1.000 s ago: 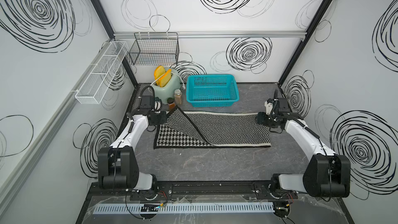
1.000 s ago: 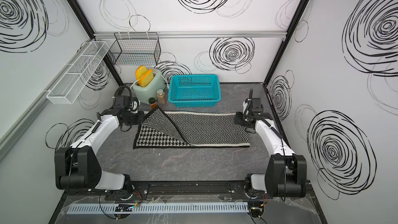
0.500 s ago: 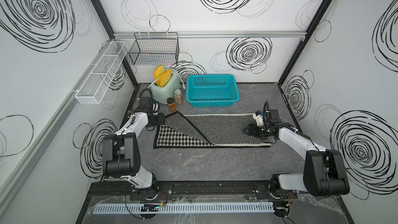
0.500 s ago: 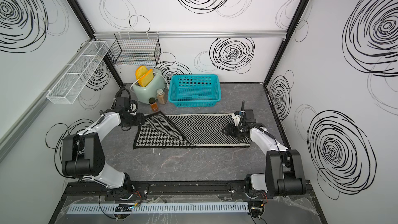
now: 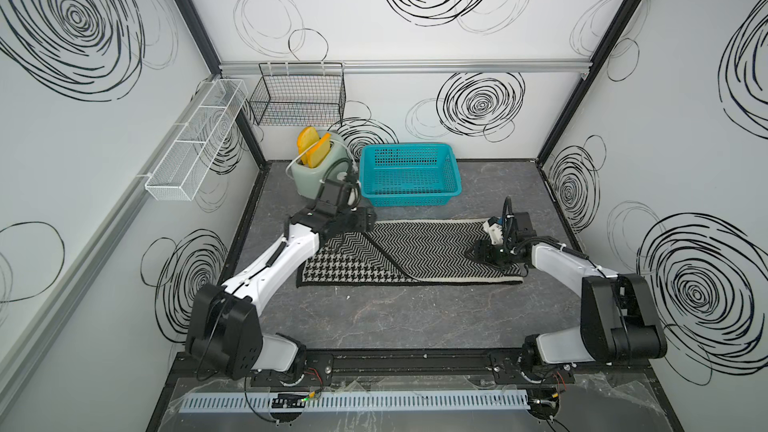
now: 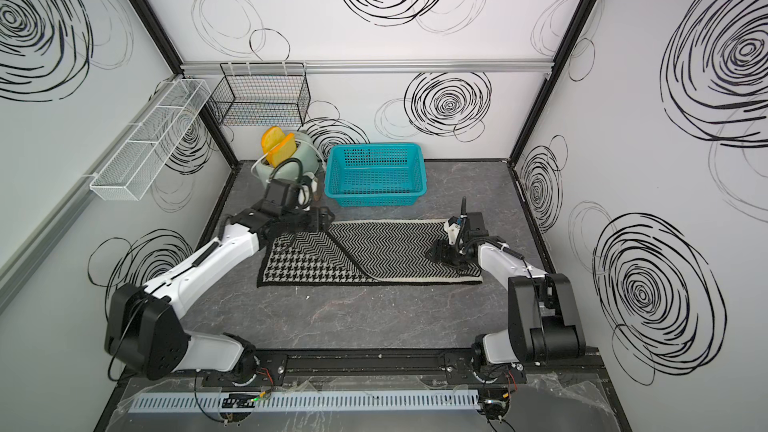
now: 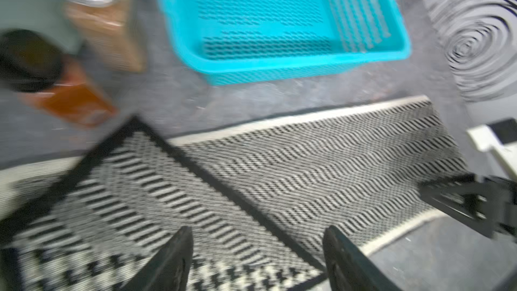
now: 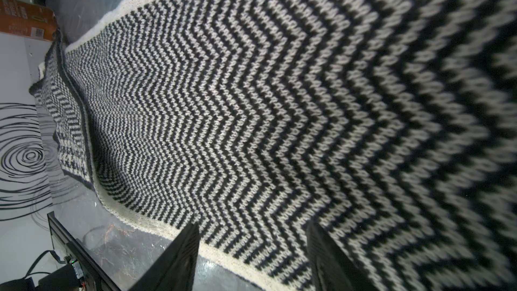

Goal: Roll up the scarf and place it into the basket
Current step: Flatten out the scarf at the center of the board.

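the scarf (image 5: 415, 251) lies flat and not rolled on the grey table (image 5: 395, 317). in both top views its long axis runs from 9 o'clock to 3 o'clock. the chevron face is up on most of it. at the 9 o'clock end a corner is folded over on a diagonal line, and the houndstooth face shows there.

the basket (image 5: 411, 198) stands apart from the scarf, at 12 o'clock from its middle, and nothing is inside it. a toaster (image 5: 311, 176) stands just beside the basket, at its 9 o'clock side.

the right gripper (image 5: 478, 253) is over the 3 o'clock end and points toward 9 o'clock, along the long axis. in the right wrist view its jaws stand apart over the pale edging and hold nothing. i cannot tell if they touch the cloth.

the left gripper (image 5: 368, 220) is at the 10 o'clock corner, near the fold. in the left wrist view its fingers (image 7: 173, 261) are spread and nothing is between them.

i judge that the rolling is not yet begun. the roll must go along the long axis, so it needs to start at a short end, and the right arm is nearer to the flat 3 o'clock end.
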Tool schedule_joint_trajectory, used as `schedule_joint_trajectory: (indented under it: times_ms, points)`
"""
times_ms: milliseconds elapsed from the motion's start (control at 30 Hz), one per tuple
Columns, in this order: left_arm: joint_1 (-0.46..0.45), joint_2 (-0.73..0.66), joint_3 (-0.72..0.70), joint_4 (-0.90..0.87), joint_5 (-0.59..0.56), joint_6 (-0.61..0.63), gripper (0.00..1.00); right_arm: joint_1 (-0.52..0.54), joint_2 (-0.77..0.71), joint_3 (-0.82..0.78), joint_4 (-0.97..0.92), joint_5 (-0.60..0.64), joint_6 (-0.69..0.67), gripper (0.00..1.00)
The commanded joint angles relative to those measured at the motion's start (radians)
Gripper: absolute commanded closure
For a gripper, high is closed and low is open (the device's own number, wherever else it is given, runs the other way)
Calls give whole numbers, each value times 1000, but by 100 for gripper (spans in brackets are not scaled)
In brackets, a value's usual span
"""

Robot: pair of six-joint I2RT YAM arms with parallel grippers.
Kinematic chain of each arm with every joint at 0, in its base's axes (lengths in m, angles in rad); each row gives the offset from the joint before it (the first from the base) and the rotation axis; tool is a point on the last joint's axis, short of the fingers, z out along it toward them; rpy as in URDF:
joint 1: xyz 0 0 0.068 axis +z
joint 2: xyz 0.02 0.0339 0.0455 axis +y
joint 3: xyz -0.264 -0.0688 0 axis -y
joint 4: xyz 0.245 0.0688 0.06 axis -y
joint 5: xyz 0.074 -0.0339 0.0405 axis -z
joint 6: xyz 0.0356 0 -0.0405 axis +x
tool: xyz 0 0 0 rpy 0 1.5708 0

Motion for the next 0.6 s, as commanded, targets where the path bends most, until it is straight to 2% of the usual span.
schedule_joint_trajectory:
  times_ms: [0,167,367,467,567]
  points:
    - [-88,141,45,140,56,-184,24,-40,-24,-75,46,-40,59,35]
    - [-157,268,68,164,62,-206,25,-136,-59,-164,89,-87,81,35]
    - [-213,389,101,81,16,-147,26,-154,-39,-168,107,-89,77,35]
    - [-224,403,99,3,-30,-106,27,-163,-41,-177,108,-87,76,35]
    - [-224,360,39,-29,-67,-102,28,-179,-50,-187,113,-89,76,35]
